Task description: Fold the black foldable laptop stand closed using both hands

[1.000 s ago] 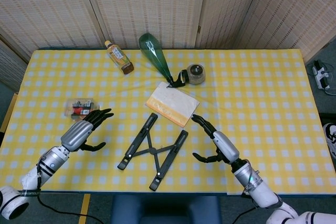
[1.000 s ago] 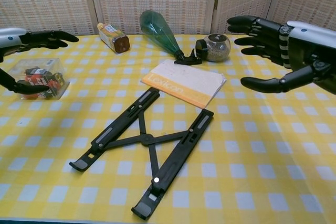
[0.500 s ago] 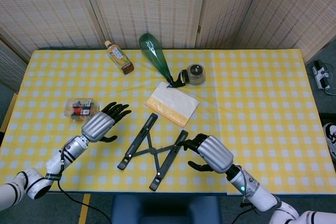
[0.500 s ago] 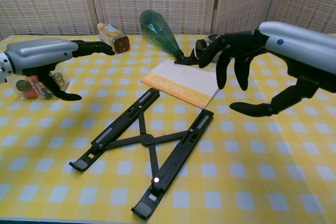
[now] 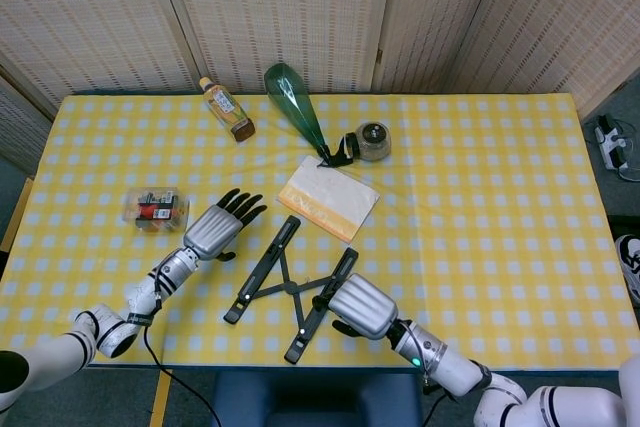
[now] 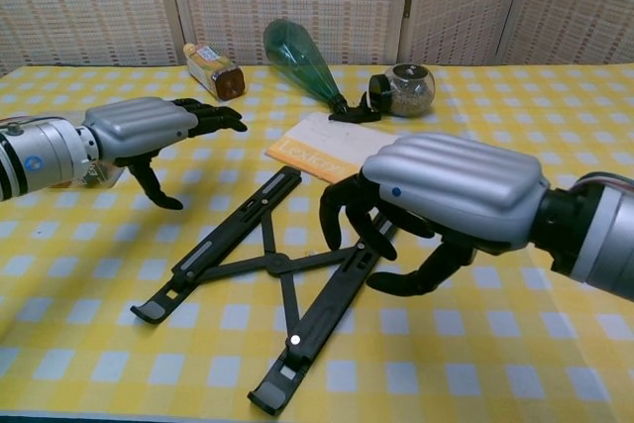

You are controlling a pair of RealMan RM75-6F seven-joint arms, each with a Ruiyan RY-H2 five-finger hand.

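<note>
The black foldable laptop stand lies spread flat in an X near the table's front edge, its cross-hinge in the middle. My left hand hovers just left of the stand's left rail, fingers stretched out and apart, holding nothing; the chest view shows this left hand above the cloth. My right hand sits palm down over the upper part of the right rail. In the chest view the right hand has its fingers curled downward above the rail, thumb apart. Whether they touch the rail is unclear.
An orange-edged white booklet lies just behind the stand. Further back are a green bottle on its side, a tea bottle and a small jar. A clear box of small items sits left of my left hand.
Both hands have moved inward to the stand. The right hand turned palm down and came over the right rail; the left hand slid right toward the left rail.
</note>
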